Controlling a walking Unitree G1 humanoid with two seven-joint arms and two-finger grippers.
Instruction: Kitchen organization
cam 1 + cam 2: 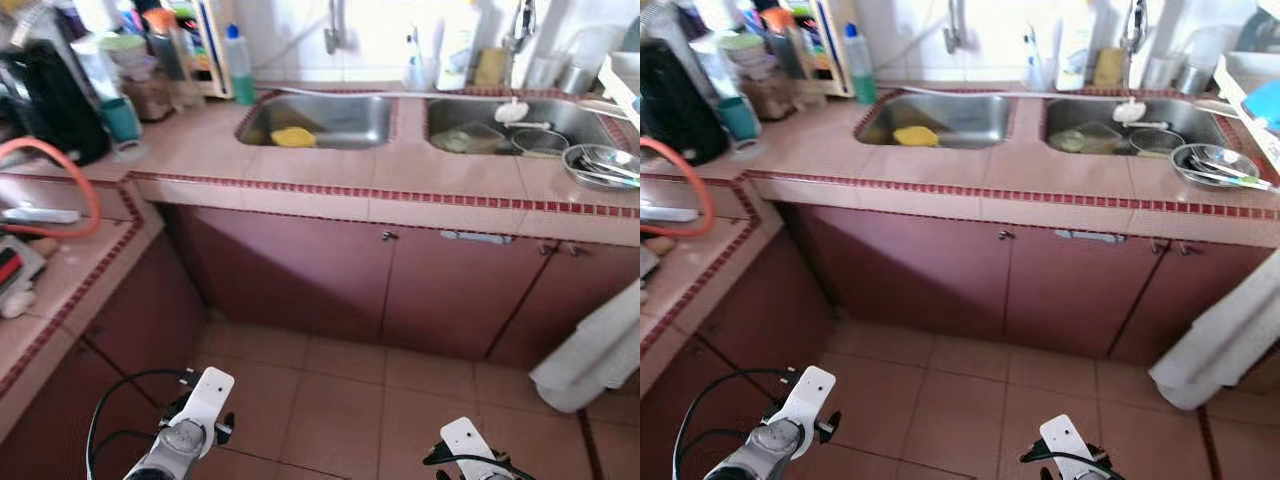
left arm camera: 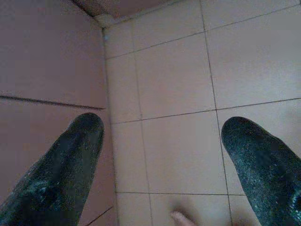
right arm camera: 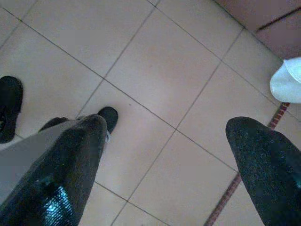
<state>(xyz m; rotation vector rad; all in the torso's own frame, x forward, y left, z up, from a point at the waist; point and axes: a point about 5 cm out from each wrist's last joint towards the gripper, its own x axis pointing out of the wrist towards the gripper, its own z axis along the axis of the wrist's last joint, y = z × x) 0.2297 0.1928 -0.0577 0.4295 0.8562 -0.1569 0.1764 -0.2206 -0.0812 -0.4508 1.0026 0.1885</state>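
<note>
A tiled kitchen counter (image 1: 330,170) holds a double steel sink. The left basin (image 1: 330,120) has a yellow sponge (image 1: 293,137) in it. The right basin (image 1: 520,125) holds a clear container and several dishes. A metal bowl with utensils (image 1: 600,165) stands on the counter at the right. Both arms hang low in front of the cabinets, wrists at the bottom edge of the eye views. My left gripper (image 2: 162,125) is open over the floor tiles beside a cabinet door. My right gripper (image 3: 169,126) is open over bare floor tiles, with nothing between its fingers.
A blue-capped bottle (image 1: 238,65), jars and a black appliance (image 1: 50,100) crowd the counter's left corner, with an orange hose (image 1: 60,180) looping there. A white cloth (image 1: 600,350) hangs at the right. Dark red cabinet doors (image 1: 300,270) lie ahead. Dark shoes (image 3: 109,117) show on the floor.
</note>
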